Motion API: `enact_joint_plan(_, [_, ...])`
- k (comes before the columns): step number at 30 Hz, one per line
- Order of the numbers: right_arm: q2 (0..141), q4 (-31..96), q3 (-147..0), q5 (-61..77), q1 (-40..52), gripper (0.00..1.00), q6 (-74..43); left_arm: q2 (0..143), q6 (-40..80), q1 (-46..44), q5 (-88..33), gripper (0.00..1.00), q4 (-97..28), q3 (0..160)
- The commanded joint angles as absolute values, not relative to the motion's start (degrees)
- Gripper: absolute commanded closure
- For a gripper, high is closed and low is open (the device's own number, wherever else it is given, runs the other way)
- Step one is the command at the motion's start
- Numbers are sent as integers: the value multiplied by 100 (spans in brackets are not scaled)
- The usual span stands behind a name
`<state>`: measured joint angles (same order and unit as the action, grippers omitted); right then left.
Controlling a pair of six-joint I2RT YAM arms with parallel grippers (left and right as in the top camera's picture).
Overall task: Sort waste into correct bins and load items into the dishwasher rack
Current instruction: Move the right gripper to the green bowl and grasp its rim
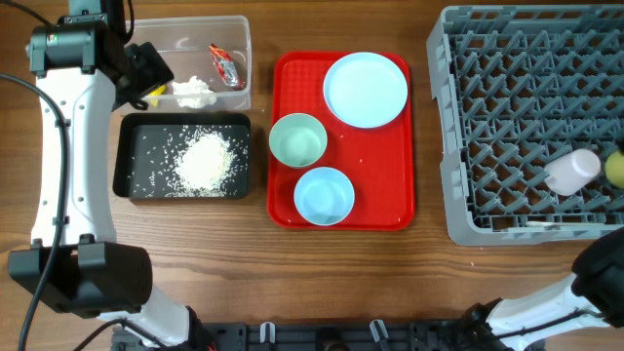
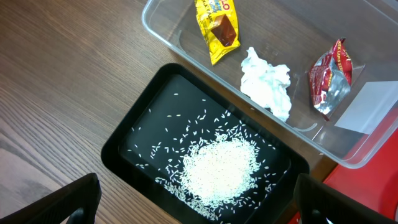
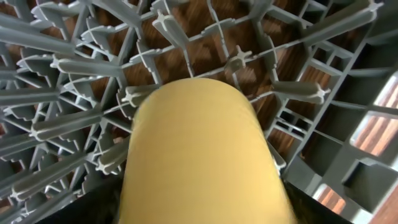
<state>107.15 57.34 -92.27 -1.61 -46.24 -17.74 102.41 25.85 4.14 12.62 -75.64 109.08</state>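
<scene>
My left gripper (image 1: 146, 78) is open and empty; in the left wrist view (image 2: 199, 211) it hangs above the black tray (image 2: 124, 149) of rice (image 2: 221, 165). The clear tub (image 1: 244, 58) holds a red wrapper (image 1: 227, 66), a white tissue (image 1: 193, 91) and a yellow wrapper (image 2: 217, 28). My right gripper (image 3: 199, 211) is opening at the yellow cup (image 3: 199, 143) over the grey dishwasher rack (image 3: 74, 68), at the rack's right edge (image 1: 616, 168). A pink cup (image 1: 572, 171) lies in the rack (image 1: 507, 117).
A red serving tray (image 1: 390, 195) in the middle holds the light-blue plate (image 1: 366, 90), a pale-green bowl (image 1: 297, 139) and a light-blue bowl (image 1: 324, 195). The black tray (image 1: 125, 156) sits just in front of the tub. The right arm (image 1: 604, 283) reaches in from the bottom right.
</scene>
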Motion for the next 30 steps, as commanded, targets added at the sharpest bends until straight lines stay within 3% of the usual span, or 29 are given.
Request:
enact_joint_plan(1, [10921,5712,-9201,-261,-4617,4,-1798,10125,2639,436,1354,0,-7561,10864])
enact_joint_plan(2, [10921,5717,-9201,-261,-4615,0,-1802,10125,2639,436,1354,0,-7561,10864])
enact_joint_plan(8, [10460,5876,-9765,753,-4521,0,-1791,10125,2639,436,1354,0,-7564,10864])
enact_joint_plan(11, [9679,5935,-9996,1284,-3972,0,-1347,10125,2639,436,1356,0,-7564,10864])
enact_joint_plan(13, [9227,6060,-9996,1356,-3162,0,-1192,10125,2639,436,1354,0,-7561,10864])
enact_joint_plan(18, [9485,6235,-9979,1313,115,0,-1387,10125,2639,436,1354,0,-7561,10864])
enact_joint_plan(21, [10160,6222,-9979,1365,1107,0,-1559,10125,2639,436,1354,0,-7561,10864])
enact_joint_plan(26, [11454,5819,-9979,1420,2119,16,-1522,10125,2639,436,1354,0,-7564,10864])
enact_joint_plan(30, [11983,5472,-9974,1643,2287,30,-1522,10125,2639,436,1354,0,-7561,10864])
